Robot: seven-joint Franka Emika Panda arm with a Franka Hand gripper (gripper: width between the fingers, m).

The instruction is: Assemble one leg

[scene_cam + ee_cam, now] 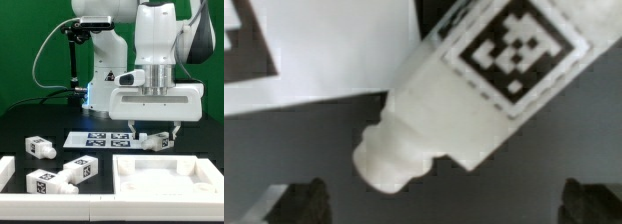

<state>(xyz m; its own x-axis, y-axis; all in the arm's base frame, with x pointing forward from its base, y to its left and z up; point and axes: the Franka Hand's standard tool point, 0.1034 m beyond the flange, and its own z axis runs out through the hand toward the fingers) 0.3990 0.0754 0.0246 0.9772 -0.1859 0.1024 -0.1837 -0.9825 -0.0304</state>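
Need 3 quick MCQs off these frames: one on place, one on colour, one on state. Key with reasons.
1. Where is the leg under the hand?
A. at the exterior view's far left
B. by the marker board's end on the exterior view's right
C. raised high above the table

2. Table colour?
A. black
B. green
C. white

3. The hand is:
A. shut on the leg
B. shut, empty
C. open, fingers either side of the leg

Key:
1 B, the exterior view shows it beside that end.
2 A, the surface is dark.
3 C, the wrist view shows gaps between both fingers and the leg.
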